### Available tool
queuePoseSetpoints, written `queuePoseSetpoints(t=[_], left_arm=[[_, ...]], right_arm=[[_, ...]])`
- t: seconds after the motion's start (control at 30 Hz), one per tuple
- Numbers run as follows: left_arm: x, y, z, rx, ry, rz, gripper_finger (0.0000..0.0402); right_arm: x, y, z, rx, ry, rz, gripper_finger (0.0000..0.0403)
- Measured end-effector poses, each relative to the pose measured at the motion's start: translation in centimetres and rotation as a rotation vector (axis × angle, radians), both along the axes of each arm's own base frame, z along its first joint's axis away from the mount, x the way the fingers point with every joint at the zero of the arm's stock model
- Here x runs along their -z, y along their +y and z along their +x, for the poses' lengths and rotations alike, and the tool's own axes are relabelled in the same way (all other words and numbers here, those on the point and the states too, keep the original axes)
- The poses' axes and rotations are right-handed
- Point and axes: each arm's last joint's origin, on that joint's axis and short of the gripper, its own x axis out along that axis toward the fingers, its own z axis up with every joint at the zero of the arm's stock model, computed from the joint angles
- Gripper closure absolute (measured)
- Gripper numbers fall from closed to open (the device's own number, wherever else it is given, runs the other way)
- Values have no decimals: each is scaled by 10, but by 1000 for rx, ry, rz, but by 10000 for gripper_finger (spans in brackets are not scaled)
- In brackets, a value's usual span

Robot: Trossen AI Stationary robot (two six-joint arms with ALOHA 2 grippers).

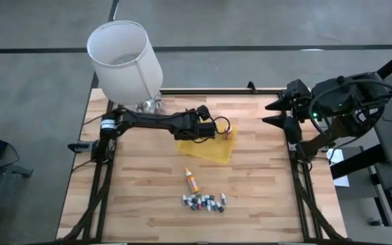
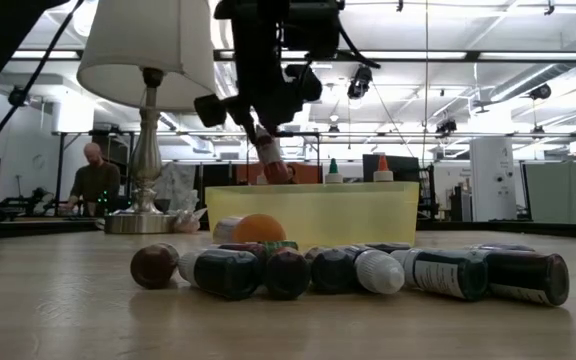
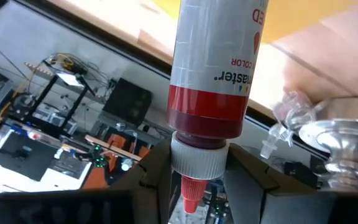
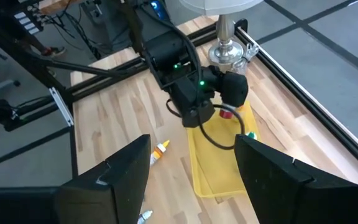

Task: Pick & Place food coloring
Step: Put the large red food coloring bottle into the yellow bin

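Observation:
My left gripper [image 1: 218, 129] is over the yellow tray [image 1: 206, 151] and is shut on a red food coloring bottle [image 3: 213, 68]. In the low view the bottle [image 2: 271, 160] slants down toward the tray's rim [image 2: 313, 190]. Two bottles stand in the tray, one with a green tip [image 2: 334, 170] and one with an orange tip [image 2: 381, 168]. An orange bottle [image 1: 191, 180] lies on the table in front of the tray. Several small vials [image 1: 203, 202] lie nearer the front edge. My right gripper [image 4: 191, 180] hangs open, high over the table's right side. My left gripper pinches the red bottle at its cap end, one finger [image 3: 157, 180] on each side of the white cap [image 3: 197, 158]. The bottle runs on along the fingers, base leading, slanting down from the table's left. I cannot tell whether its lower end [image 2: 278, 172] touches the tray.
A lamp with a white shade [image 1: 124, 58] and a metal foot [image 2: 146, 220] stands at the far left corner, close to the left arm. A person [image 2: 93, 180] sits in the room beyond the table. Bare wood lies to the right of the tray.

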Motion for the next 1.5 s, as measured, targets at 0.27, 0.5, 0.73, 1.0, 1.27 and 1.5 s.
queuePoseSetpoints(t=[0.27, 0.5, 0.73, 1.0, 1.27, 1.5], left_arm=[[20, 0, 13, 17, 29, 44, 309], [31, 0, 21, 31, 35, 80, 309], [30, 1, 28, 70, 19, 90, 309], [30, 1, 30, 110, 53, 84, 309], [29, 1, 32, 136, 68, 92, 309], [37, 3, 38, 162, 31, 111, 309]], right_arm=[[1, 0, 0, 0, 8, -2, 179], [1, 0, 0, -1, 8, -2, 179], [1, 0, 0, -2, 8, -2, 179], [1, 0, 0, -3, 8, -4, 179], [1, 0, 0, -3, 8, -4, 179], [1, 0, 0, -2, 7, -1, 179]])
